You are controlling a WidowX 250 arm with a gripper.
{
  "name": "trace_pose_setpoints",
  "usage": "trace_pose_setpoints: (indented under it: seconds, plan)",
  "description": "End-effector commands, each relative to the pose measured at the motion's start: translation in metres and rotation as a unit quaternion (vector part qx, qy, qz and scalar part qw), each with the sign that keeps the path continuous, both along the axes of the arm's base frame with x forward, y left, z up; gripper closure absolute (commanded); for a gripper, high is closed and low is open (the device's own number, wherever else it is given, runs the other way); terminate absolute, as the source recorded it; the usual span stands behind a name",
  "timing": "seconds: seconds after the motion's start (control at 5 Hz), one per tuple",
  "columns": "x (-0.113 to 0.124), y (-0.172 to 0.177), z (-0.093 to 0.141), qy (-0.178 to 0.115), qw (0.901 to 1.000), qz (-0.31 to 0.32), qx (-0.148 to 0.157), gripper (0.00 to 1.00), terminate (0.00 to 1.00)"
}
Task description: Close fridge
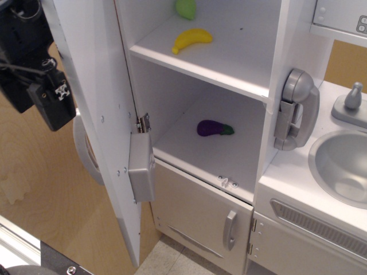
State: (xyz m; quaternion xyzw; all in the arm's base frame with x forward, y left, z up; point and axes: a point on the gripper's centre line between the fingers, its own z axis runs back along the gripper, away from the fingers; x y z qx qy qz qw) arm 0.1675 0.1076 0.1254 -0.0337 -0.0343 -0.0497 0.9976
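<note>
1. The fridge (229, 86) fills the middle, and its door (100, 126) is swung wide open on the left.
2. The black end effector (49, 100) sits just left of the door's outer face; can't tell its opening.
3. A purple eggplant (213, 128) lies on the lower shelf, with a yellow banana (192, 39) on the shelf above.

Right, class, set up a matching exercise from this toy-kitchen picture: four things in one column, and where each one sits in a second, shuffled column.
Things:
1. banana
2. eggplant
3. toy phone
4. gripper

Places:
A. lower shelf of the open fridge
B. left of the open fridge door
C. upper shelf, beside a green item
D. hanging on the fridge's right side, near the sink

Pairs: 1-C, 2-A, 3-D, 4-B
</note>
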Motion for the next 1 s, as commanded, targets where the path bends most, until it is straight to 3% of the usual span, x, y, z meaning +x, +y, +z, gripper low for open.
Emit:
trace_pose_setpoints:
  seconds: [0.0, 0.2, 0.4, 0.6, 0.8]
  plan:
    - [0.031, -0.011, 0.006, 0.0, 0.9904, -0.137, 0.02, 0.0, 0.0]
    - [0.046, -0.026, 0.002, 0.004, 0.991, -0.133, 0.009, 0.0, 0.0]
    - [0.069, -0.035, 0.005, -0.014, 0.9958, -0.09, 0.006, 0.0, 0.0]
    - [0.097, -0.047, 0.005, -0.074, 0.9967, 0.035, 0.006, 0.0, 0.0]
    - [0.114, -0.054, 0.009, -0.084, 0.9923, 0.091, -0.002, 0.0, 0.0]
